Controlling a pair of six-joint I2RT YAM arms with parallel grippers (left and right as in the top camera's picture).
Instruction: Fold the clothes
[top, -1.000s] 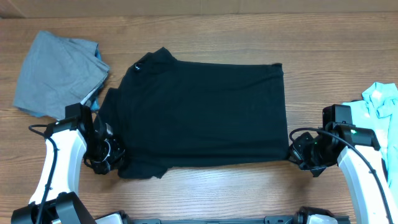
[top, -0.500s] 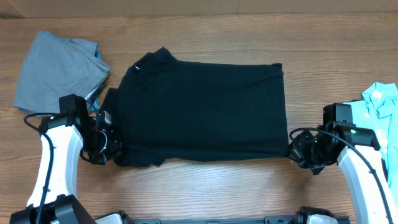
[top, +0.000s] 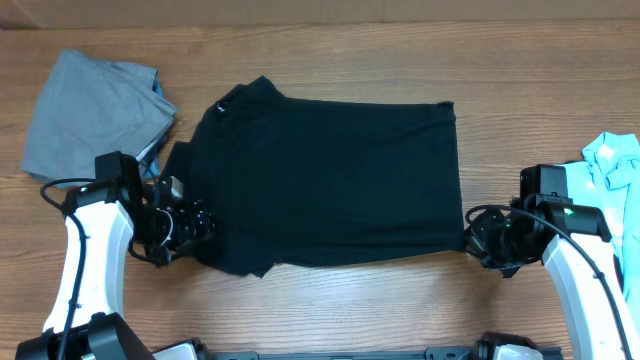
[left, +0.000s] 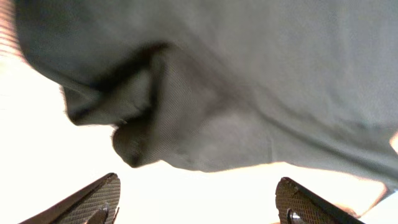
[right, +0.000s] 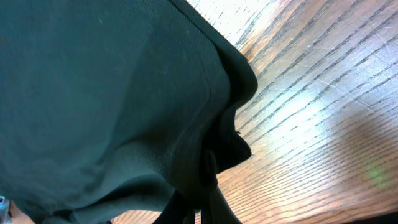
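Where the brown wooden counter (top: 350, 310) lies between the two arms:

1. Large black short-sleeved cloth shirt (top: 330, 190). It is spread flat at the middle of the counter, with the collar end toward the left arm and the hem toward the right arm.
2. Left tool (top: 195, 222). Released, fingers wide apart at the shirt's sleeve on the robot's side. In the wrist view the bunched cloth sits just beyond the tips, ungripped.
3. Right tool (top: 478, 240). Clenched on the shirt's hem corner, the cloth pinched into folds.
4. Rumpled grey cloth garment (top: 90, 115). Far left, near the collar end.
5. Light-blue cloth garment (top: 612, 160). Right edge, beside the right arm.
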